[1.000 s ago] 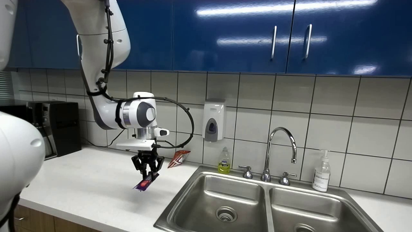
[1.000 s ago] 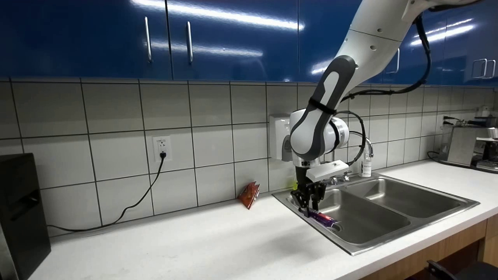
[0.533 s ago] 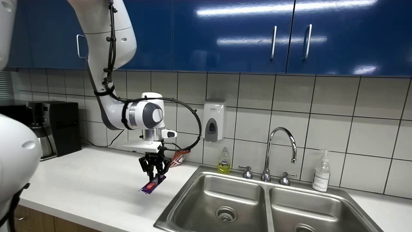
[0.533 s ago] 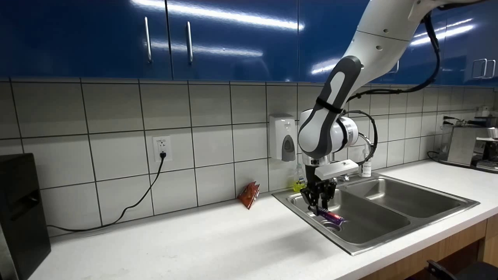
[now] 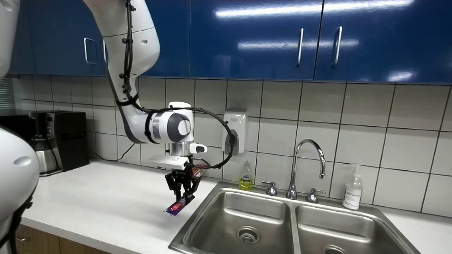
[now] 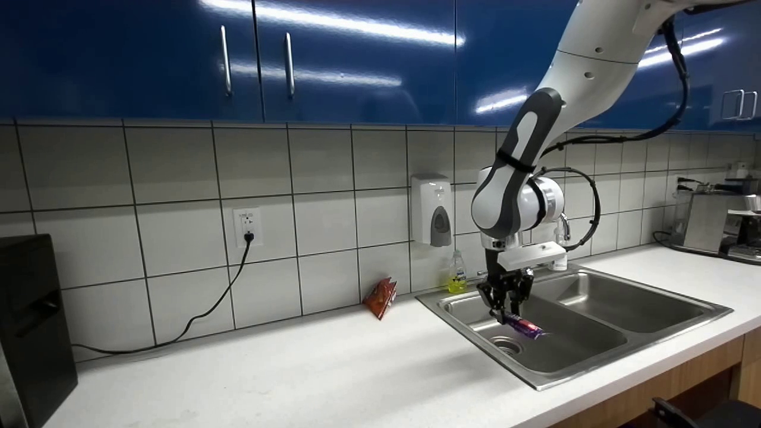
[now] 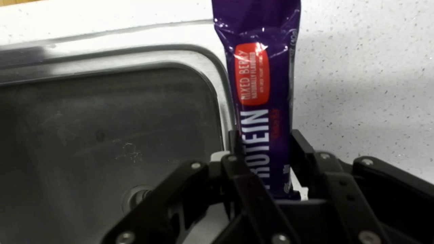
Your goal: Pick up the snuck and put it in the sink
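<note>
The snuck, a dark purple bar with a red label, shows in both exterior views [image 5: 174,209] [image 6: 527,328] and in the wrist view [image 7: 257,78]. My gripper [image 5: 183,198] is shut on the bar's sides near one end, also in an exterior view [image 6: 506,316] and the wrist view [image 7: 264,142]. Its far end sticks out ahead of the fingers [image 7: 300,145]. The bar is held above the counter. In the wrist view it overlaps the side rim of the sink's left basin [image 7: 101,118]. That steel basin [image 5: 219,225] also shows in an exterior view [image 6: 565,348].
A curved chrome faucet [image 5: 293,169] stands behind the sink. A yellow soap bottle [image 5: 246,178] and a pump bottle [image 5: 352,194] stand along its back edge. A red-brown packet [image 6: 380,298] leans on the tiled wall. A wall dispenser [image 6: 431,208] hangs above the counter.
The arm has moved sideways along the counter, to the right in both exterior views, carrying the bar closer to the sink. The grip on the bar looks the same.
</note>
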Tool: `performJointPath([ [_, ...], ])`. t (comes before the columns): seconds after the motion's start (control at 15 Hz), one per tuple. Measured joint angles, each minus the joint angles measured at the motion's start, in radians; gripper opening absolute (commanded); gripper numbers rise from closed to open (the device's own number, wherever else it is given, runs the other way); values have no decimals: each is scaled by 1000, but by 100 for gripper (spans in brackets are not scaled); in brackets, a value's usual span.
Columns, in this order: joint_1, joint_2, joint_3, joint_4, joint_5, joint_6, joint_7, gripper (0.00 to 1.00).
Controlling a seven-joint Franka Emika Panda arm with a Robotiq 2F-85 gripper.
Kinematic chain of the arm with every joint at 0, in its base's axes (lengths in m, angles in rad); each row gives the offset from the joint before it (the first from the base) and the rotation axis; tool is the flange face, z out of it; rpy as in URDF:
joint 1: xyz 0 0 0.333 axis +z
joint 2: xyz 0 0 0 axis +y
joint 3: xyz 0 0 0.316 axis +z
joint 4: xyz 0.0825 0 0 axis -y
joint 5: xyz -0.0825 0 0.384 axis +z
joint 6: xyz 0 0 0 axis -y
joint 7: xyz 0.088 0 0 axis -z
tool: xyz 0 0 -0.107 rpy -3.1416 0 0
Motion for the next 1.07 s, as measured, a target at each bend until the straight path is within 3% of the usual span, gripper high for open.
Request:
performJointPath([
  [1.07, -102, 1, -78, 8, 62, 0, 0, 13],
])
